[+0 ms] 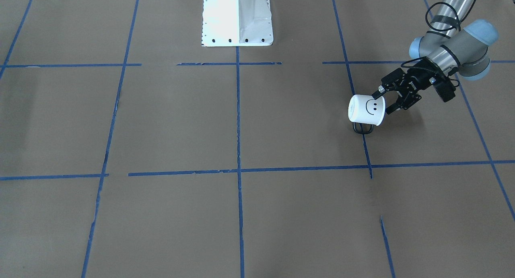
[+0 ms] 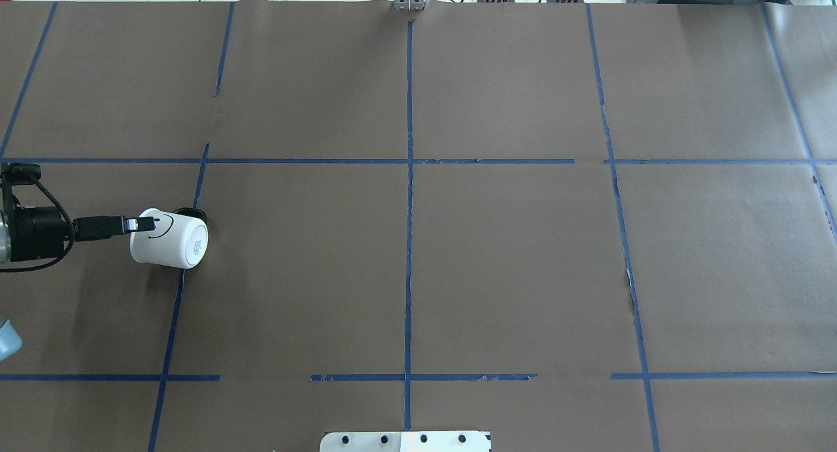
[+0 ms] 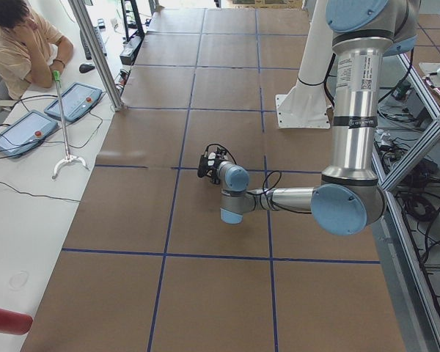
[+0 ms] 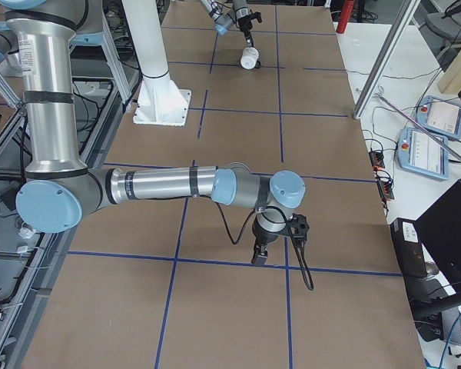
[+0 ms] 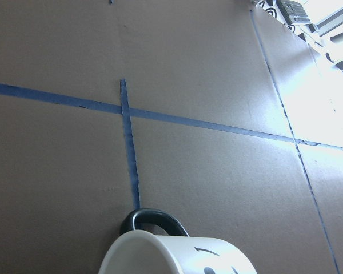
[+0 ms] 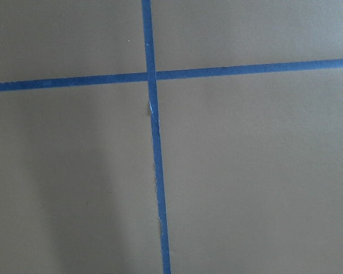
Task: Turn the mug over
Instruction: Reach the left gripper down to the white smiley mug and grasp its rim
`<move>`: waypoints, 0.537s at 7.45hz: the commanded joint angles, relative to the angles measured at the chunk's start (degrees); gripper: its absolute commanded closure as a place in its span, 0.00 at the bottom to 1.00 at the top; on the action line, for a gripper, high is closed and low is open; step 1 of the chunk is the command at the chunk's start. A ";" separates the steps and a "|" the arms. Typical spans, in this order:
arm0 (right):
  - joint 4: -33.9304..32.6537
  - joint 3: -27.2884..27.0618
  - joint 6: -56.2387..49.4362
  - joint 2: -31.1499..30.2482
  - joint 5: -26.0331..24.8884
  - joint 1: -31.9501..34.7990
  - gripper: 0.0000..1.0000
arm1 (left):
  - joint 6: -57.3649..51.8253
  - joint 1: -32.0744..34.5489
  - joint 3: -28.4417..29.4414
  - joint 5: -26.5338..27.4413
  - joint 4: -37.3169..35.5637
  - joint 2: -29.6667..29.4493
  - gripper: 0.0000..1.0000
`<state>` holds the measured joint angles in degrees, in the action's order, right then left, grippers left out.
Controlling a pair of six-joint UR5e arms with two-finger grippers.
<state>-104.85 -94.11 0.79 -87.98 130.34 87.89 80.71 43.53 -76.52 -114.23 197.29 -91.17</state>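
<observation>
The white mug (image 1: 364, 111) with the black smiley face lies on its side at the table's left end. Its base points toward the table's middle, and its black loop handle (image 1: 362, 128) sits low on the operators' side. It also shows in the overhead view (image 2: 167, 243) and at the bottom of the left wrist view (image 5: 171, 257). My left gripper (image 1: 384, 102) comes in at a slant and is open at the mug's rim, one finger on the outer wall by the face. I cannot tell whether the mug touches the table. My right gripper (image 4: 255, 257) hangs low over the table far away; I cannot tell whether it is open or shut.
Brown paper with blue tape lines (image 1: 238, 169) covers the table. The robot's white pedestal (image 1: 237, 18) stands at the robot's edge. An operator (image 3: 22, 44) sits past the far side with two tablets (image 3: 77, 99) and a grabber stick.
</observation>
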 commanded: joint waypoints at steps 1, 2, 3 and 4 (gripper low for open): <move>0.00 -0.02 0.00 0.00 0.00 0.00 0.00 | 2.25 -1.60 2.07 0.23 2.91 -2.08 0.00; 0.00 -0.02 0.00 0.00 0.00 0.00 0.00 | 3.04 -2.22 5.38 0.23 6.75 -3.39 0.00; 0.00 0.07 0.00 0.00 0.00 0.00 0.00 | 4.62 -2.48 7.59 0.23 10.36 -4.71 0.00; 0.00 -0.02 0.00 0.00 0.00 0.00 0.00 | 5.94 -2.57 7.17 0.06 10.65 -4.89 0.17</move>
<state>-104.85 -94.11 0.79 -87.98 130.34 87.89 84.95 41.24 -70.23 -114.04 205.96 -95.26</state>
